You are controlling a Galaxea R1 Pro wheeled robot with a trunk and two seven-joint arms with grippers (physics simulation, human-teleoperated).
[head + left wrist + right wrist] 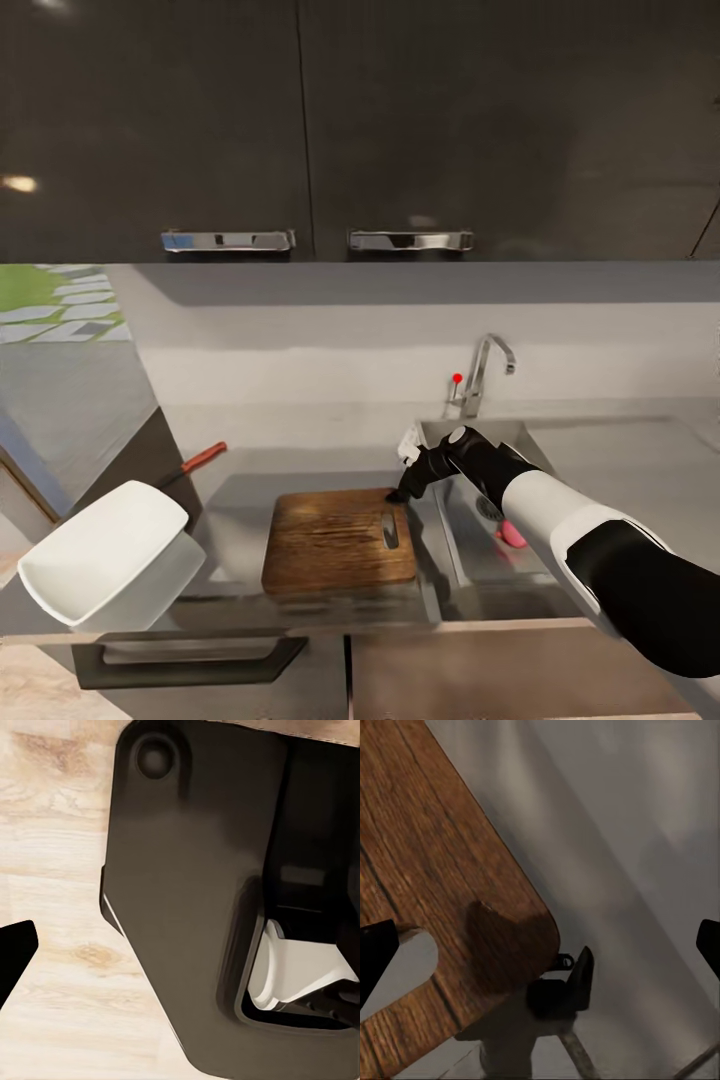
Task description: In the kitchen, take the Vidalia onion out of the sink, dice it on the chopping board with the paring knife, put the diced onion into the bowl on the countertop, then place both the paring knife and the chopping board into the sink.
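Note:
The dark brown chopping board (pixel 335 540) lies flat on the countertop, its handle slot (pixel 405 960) toward the sink. My right gripper (pixel 405 492) hangs open over the board's far right corner (pixel 521 919), with one fingertip (pixel 375 952) beside the slot and the other (pixel 709 945) off past the board's edge. The sink (pixel 470 545) is right of the board, partly covered by my right arm. A small pink thing (pixel 512 535) lies in it. The red-handled paring knife (pixel 203 458) rests on the countertop (pixel 640 460) behind the white bowl (pixel 110 555).
The tap (pixel 487 370) with its red dot (pixel 457 378) stands behind the basin. Dark wall cabinets (pixel 300 130) hang overhead. In the left wrist view my left gripper (pixel 180 945) faces my own dark body above a pale wooden floor (pixel 52 817).

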